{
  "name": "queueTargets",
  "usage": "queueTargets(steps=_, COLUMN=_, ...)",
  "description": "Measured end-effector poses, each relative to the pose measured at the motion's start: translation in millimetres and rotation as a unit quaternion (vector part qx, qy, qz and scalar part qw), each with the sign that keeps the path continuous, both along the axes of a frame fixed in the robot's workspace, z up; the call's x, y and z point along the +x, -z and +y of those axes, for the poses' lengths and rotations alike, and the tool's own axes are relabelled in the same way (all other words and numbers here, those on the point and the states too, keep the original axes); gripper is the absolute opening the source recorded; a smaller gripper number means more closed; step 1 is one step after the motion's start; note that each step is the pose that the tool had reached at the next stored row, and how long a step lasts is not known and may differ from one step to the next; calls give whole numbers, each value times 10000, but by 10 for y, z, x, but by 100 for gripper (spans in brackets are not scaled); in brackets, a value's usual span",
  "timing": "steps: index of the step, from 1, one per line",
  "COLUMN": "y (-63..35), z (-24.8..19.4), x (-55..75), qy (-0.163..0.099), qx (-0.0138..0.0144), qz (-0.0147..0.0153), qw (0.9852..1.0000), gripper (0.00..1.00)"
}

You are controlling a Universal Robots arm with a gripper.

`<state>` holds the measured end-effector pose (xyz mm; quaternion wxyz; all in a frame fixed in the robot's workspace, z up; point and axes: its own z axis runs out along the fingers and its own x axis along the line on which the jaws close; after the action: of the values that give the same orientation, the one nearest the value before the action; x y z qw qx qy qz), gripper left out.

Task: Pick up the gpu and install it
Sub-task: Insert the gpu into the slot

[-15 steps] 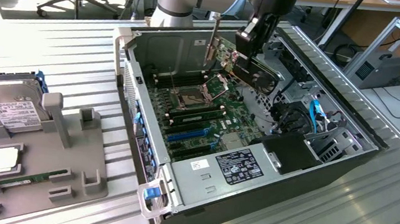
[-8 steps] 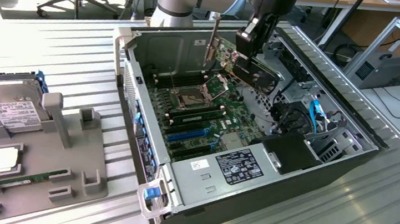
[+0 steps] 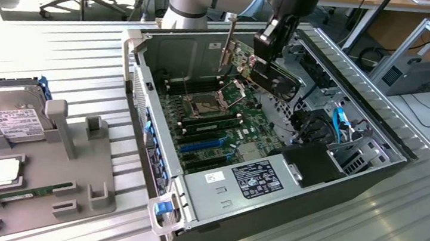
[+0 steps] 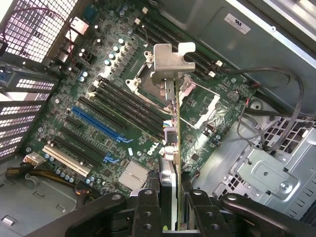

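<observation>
The gripper [image 3: 273,38] hangs over the open tower case [image 3: 144,71], its dark fingers [image 4: 148,210] clamped on the gpu [image 3: 276,79]. The card is thin and flat, a green board with a black fan shroud, and it is held on edge in the air above the green motherboard [image 3: 214,126], not touching it. Its silver metal bracket [image 3: 228,44] is a narrow strip that stands nearly upright at the end toward the exterior view's left. In the wrist view the card appears edge-on as a slim line, and the bracket's bent, notched tab [image 4: 170,59] hides part of the square processor socket [image 4: 200,106]. Long black slots and one bright blue slot [image 4: 96,123] run in parallel rows across the board beside it.

Well apart from the case, on the ribbed metal table [image 3: 63,44], sits a moulded grey holder [image 3: 39,192]. It carries a boxy silver hard drive [image 3: 12,114] with a white label and a narrow green memory stick [image 3: 23,193].
</observation>
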<state>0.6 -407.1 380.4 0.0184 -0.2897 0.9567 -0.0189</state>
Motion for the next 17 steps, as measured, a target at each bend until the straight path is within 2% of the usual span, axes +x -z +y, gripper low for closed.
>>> queueTargets(steps=17, y=1, z=0, x=0, qy=-132, qx=-5, qz=0, qw=9999, gripper=27)
